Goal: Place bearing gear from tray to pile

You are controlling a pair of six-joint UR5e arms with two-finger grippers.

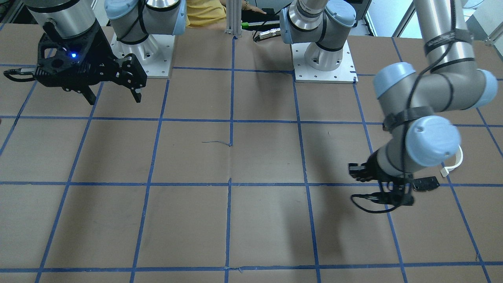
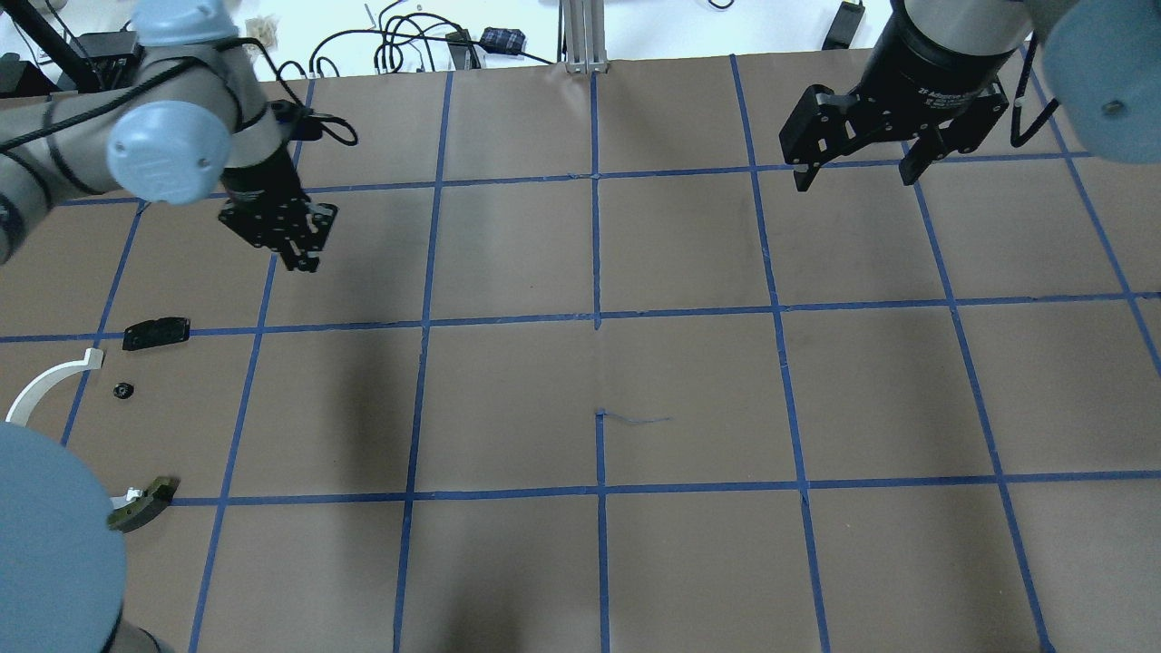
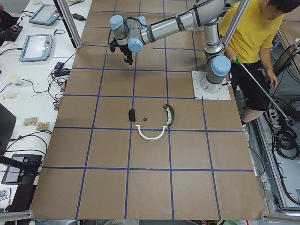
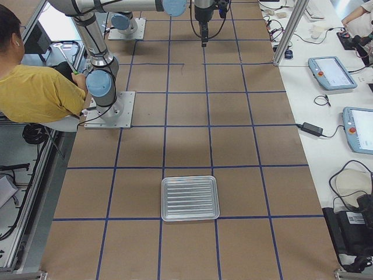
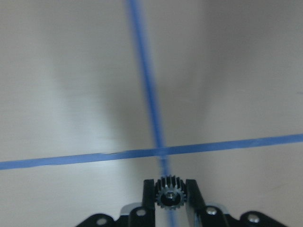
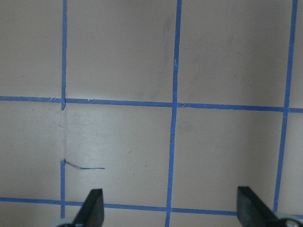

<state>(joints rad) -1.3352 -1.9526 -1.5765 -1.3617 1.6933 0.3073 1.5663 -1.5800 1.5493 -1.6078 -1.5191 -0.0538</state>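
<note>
Left wrist-mounted view showed the left end effector [image 2: 302, 263] clamped on the bearing gear [image 5: 170, 194], a small black toothed wheel pinched across its tooth tips above the desk [image 5: 71, 94]. It looked light and rigid. Held on opposite teeth it could probably pivot, or roll once freed, so a low release seemed wise. The pile [image 3: 144, 119] lay well apart, at 8 o'clock in the overhead view: black plate [image 2: 156, 333], white arc [image 2: 43, 388], dark curved piece [image 2: 143, 504] and a tiny black piece [image 2: 123, 391]. The right end effector [image 2: 855, 177] hung with fingers wide apart, holding nothing. The metal tray [image 4: 190, 178] showed nothing in it
</note>
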